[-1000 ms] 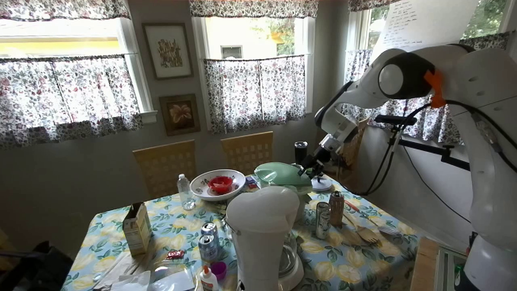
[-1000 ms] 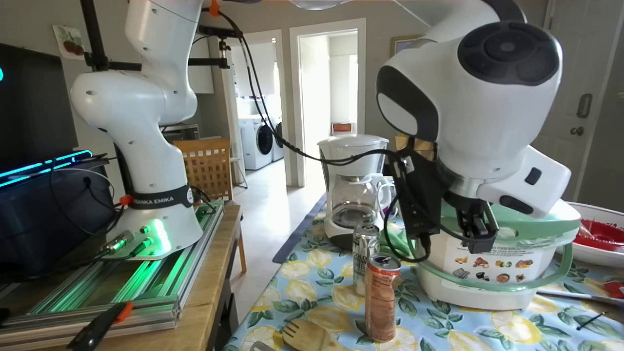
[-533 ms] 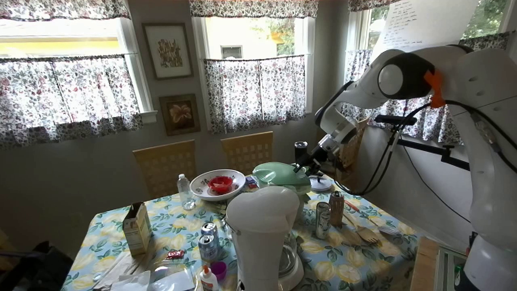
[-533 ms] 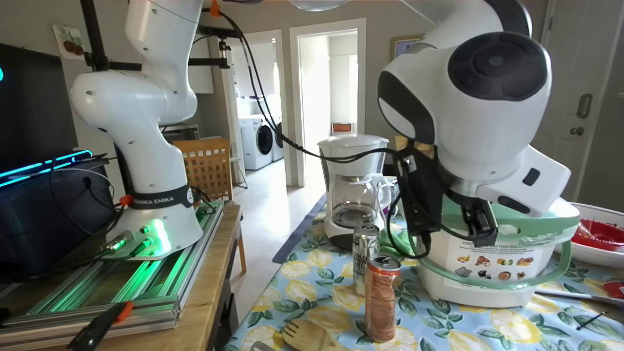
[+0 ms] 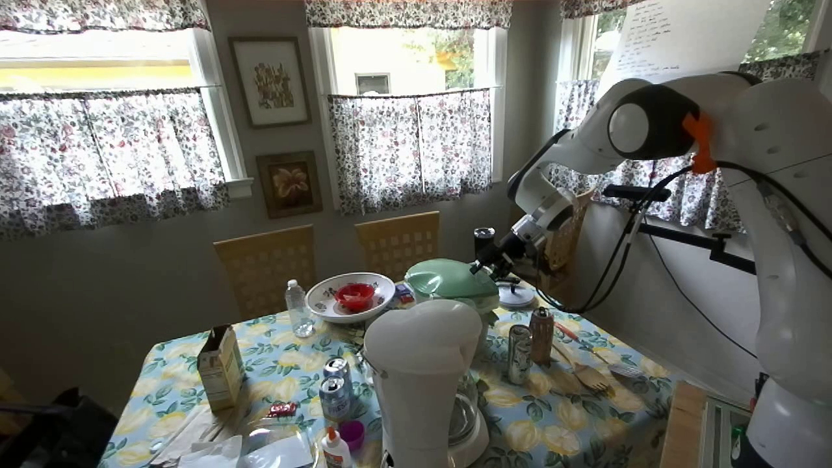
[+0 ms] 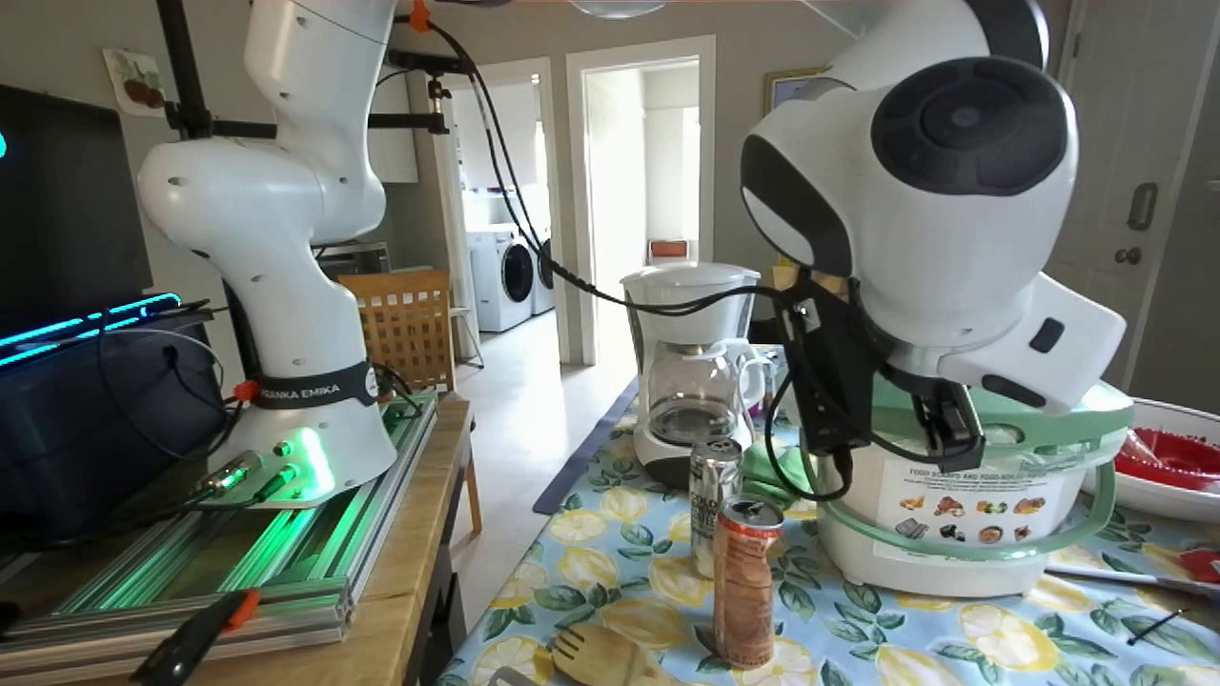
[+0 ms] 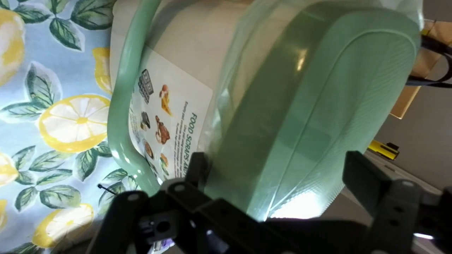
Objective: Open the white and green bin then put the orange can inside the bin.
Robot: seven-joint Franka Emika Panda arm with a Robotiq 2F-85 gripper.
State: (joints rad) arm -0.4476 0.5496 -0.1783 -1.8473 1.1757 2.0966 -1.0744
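The white and green bin (image 6: 963, 514) stands upright with its mint-green lid (image 5: 448, 278) down over a clear plastic liner at the rim. The bin also fills much of the wrist view (image 7: 300, 106). My gripper (image 7: 277, 169) is open at the lid, with one finger at the rim by the label and the other above the lid's top. In both exterior views the gripper (image 5: 486, 268) (image 6: 953, 443) is at the bin's near edge; whether a finger touches cannot be told. The orange can (image 6: 743, 591) stands upright on the table, also in an exterior view (image 5: 541, 335).
A silver can (image 6: 715, 505) stands beside the orange can. A white coffee maker (image 5: 422, 364) stands close to the bin. A white bowl (image 5: 325, 312) with a red bowl in it is on the bin's far side. Wooden utensils (image 5: 588, 376) lie near the cans.
My gripper has moved slightly up and toward the lid and stays open. The bin has shifted slightly, away from the gripper, with its lid still down. The cans have not moved.
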